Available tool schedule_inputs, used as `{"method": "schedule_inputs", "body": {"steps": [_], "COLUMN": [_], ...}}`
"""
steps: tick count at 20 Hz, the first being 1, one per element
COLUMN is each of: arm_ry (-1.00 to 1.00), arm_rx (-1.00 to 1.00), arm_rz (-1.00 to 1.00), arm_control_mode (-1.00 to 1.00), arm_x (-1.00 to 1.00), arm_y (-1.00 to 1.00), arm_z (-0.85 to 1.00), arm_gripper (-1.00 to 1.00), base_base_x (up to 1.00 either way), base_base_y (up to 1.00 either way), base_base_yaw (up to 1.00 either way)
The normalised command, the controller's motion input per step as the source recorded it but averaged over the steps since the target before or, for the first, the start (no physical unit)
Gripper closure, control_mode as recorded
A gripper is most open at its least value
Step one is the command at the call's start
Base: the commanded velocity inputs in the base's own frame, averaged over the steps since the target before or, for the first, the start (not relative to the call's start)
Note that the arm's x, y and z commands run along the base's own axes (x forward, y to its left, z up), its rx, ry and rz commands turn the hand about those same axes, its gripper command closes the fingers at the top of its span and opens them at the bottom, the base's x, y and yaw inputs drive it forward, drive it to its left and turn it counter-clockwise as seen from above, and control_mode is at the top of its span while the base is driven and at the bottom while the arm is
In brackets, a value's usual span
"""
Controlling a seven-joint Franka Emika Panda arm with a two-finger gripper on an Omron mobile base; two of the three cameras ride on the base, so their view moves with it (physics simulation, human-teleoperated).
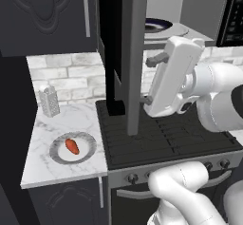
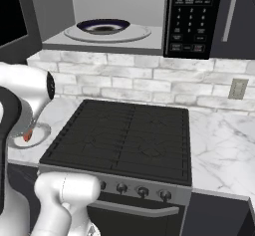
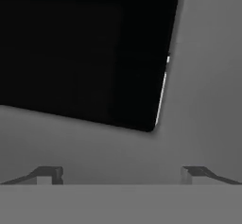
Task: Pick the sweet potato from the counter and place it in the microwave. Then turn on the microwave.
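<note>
Your pincer (image 3: 120, 173) spread wide facing the microwave (image 1: 133, 58) door, sweet potato (image 1: 71, 146) on a plate (image 1: 85, 156) left of the stovetop (image 1: 161, 134), on the tabletop (image 1: 47, 167)

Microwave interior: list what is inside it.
Inside the open microwave, a round pale turntable plate carries a dark blue-rimmed bowl. The bowl's contents cannot be made out. The sweet potato lies on a plate on the counter.

Orange-red sweet potato (image 1: 72, 146) on grey plate (image 1: 59, 154); white grey-veined marble counter (image 1: 50, 169); black ridged stove (image 2: 122, 140); pale grey brick wall (image 2: 149, 85); microwave (image 2: 124, 43) grey, black button panel (image 2: 192, 18); silver grater (image 1: 49, 100).
</note>
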Motion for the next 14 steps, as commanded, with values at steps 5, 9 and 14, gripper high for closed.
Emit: {"method": "schedule_inputs", "body": {"steps": [5, 9, 14], "arm_ry": [-0.07, -0.10, -0.12], "arm_rx": [-0.11, -0.14, -0.17], "arm_rz": [-0.10, -0.10, -0.05], "arm_control_mode": [-1.00, -1.00, -1.00], "arm_x": [0.18, 0.30, 0.34], "arm_y": [-0.64, -0.57, -0.42], "arm_z": [0.00, 0.00, -0.10], "arm_gripper": [-1.00, -1.00, -1.00], "base_base_x": [0.00, 0.00, 0.00], "base_base_y": [0.00, 0.00, 0.00], "base_base_yaw": [0.00, 0.00, 0.00]}}
